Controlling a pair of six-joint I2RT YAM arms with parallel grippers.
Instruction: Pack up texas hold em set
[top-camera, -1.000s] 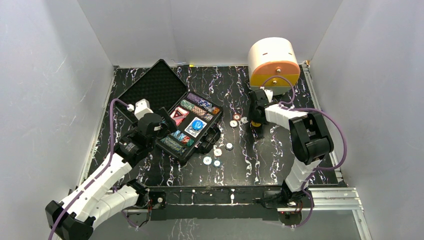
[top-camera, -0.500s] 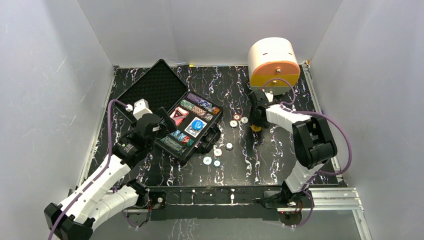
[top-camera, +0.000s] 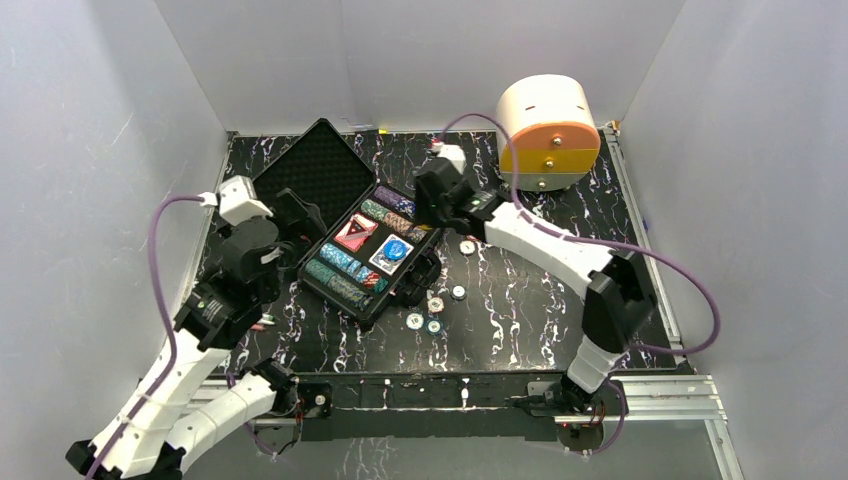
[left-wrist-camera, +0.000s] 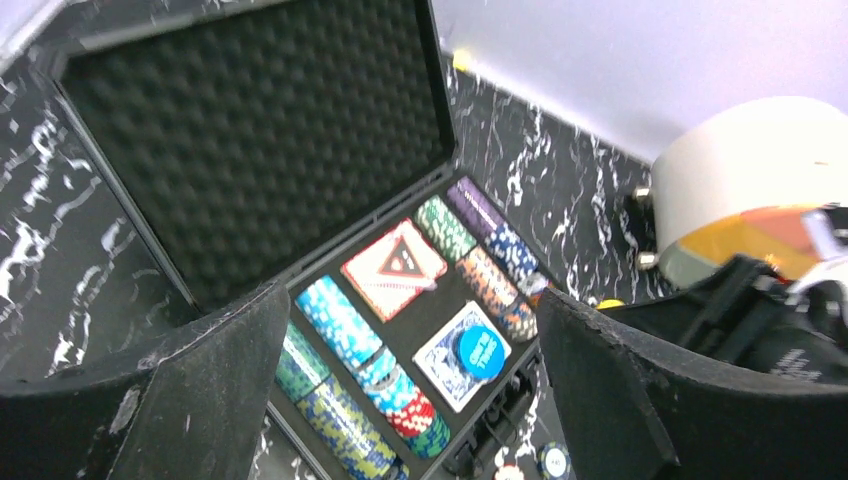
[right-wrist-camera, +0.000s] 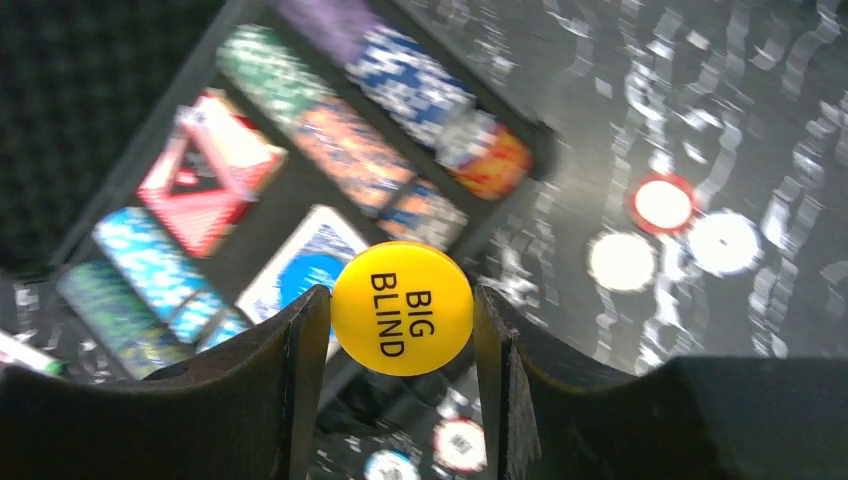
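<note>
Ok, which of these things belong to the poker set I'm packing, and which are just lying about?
Part of the job:
- black case
- chip rows
- red deck
- blue deck
- loose discs beside the case
- yellow BIG BLIND disc, gripped in the right end effector

Just lying about:
- white-and-orange drawer box

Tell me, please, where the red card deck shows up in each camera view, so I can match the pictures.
Top external: the red card deck lies left of the picture's centre.
Left wrist: the deck is just below centre.
Right wrist: the deck is at upper left, blurred, up and left of the yellow BIG BLIND disc.
Shared landmark: the blue card deck lying right beside it.
</note>
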